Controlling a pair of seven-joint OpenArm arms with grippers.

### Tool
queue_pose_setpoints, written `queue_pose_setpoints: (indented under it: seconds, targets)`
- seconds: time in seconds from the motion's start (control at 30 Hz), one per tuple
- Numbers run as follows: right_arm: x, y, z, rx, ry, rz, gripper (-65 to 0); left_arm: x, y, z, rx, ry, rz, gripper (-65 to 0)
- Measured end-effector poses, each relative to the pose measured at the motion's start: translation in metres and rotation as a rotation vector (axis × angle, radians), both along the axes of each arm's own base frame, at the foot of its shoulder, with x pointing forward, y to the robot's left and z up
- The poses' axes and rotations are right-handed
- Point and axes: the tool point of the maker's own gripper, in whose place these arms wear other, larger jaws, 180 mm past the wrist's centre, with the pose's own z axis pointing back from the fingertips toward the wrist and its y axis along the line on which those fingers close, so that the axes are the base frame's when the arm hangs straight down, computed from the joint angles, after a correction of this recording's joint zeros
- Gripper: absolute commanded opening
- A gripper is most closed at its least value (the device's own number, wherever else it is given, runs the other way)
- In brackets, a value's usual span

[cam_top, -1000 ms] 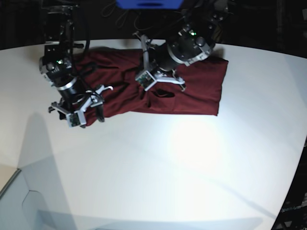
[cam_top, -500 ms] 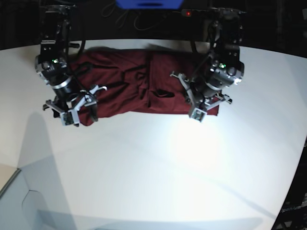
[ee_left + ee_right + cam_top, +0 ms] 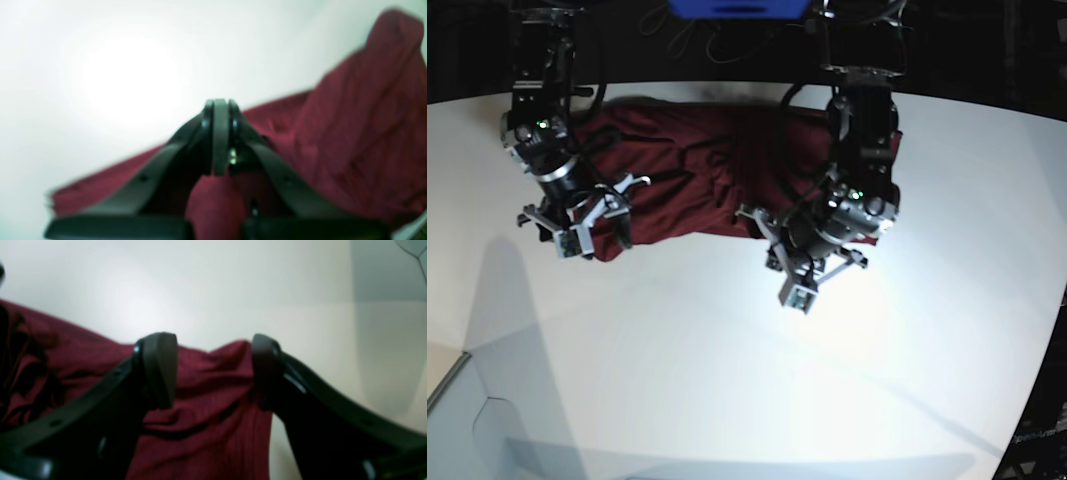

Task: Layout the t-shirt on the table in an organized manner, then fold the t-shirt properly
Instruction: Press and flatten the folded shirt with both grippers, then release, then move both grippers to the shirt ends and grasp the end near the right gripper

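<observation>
The dark maroon t-shirt (image 3: 687,170) lies crumpled along the far side of the white table (image 3: 727,380). My left gripper (image 3: 812,262) is at the shirt's front edge, near the middle-right. In the left wrist view this gripper (image 3: 218,110) is shut, with a bulge of cloth (image 3: 350,133) between the finger bases. My right gripper (image 3: 599,240) is at the shirt's front left corner. In the right wrist view it (image 3: 211,370) is open, and its fingers (image 3: 160,366) straddle that corner of the cloth (image 3: 206,406).
A blue object (image 3: 737,8) and cables sit behind the table's far edge. The table's curved edge (image 3: 1047,330) runs down the right. A grey floor area (image 3: 487,430) shows at the bottom left. A bright glare spot (image 3: 837,300) lies in front of the left gripper.
My left arm swung from the shirt's right end to its front middle. A strip of the shirt's right part shows beyond the arm. My right gripper has hardly moved.
</observation>
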Motion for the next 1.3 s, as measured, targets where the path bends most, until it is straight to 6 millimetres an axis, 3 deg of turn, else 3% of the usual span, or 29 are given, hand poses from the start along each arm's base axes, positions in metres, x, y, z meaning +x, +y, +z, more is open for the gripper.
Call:
queue_pose_setpoints:
  seconds: [0.13, 0.23, 0.3, 0.5, 0.57, 0.7, 0.83, 0.97, 1.2, 1.3]
  targets:
    - [-0.003, -0.003, -0.003, 0.0, 0.01, -0.008, -29.5, 0.004, 0.003, 0.004, 0.007, -0.01, 0.006, -64.8]
    - [-0.008, -0.024, -0.003, -0.003, 0.01, -0.068, -29.3, 0.004, 0.007, 0.004, 0.008, -0.008, 0.016, -64.8]
    - [-0.013, -0.04, -0.006, -0.026, 0.026, -0.104, -29.2, 0.005, 0.021, 0.003, 0.027, -0.013, 0.02, -64.8]
    - [-0.015, -0.063, -0.003, -0.035, 0.019, -0.158, -29.0, -0.02, 0.11, -0.017, 0.137, 0.034, 0.178, -64.8]
    - [-0.021, -0.066, -0.007, -0.013, 0.039, -0.189, -26.2, -0.027, 0.135, -0.021, 0.164, 0.046, 0.231, -64.8]
    - [-0.034, -0.072, -0.026, 0.004, 0.156, -0.25, -14.3, -0.03, 0.16, -0.02, 0.158, 0.042, 0.297, -64.8]
    - [-0.037, -0.073, -0.031, -0.002, 0.199, -0.256, -12.5, -0.04, 0.19, -0.023, 0.177, 0.061, 0.357, -64.8]
    - [-0.039, -0.062, -0.036, 0.032, 0.217, -0.257, -12.3, -0.038, 0.196, -0.015, 0.103, 0.042, 0.368, -64.8]
    - [-0.057, -0.053, -0.078, 0.072, 0.335, -0.253, -12.4, -0.047, 0.201, -0.018, 0.078, 0.058, 0.359, -64.8]
    - [-0.058, -0.053, -0.082, 0.081, 0.341, -0.257, -12.4, -0.044, 0.2, -0.016, 0.069, 0.048, 0.359, -64.8]
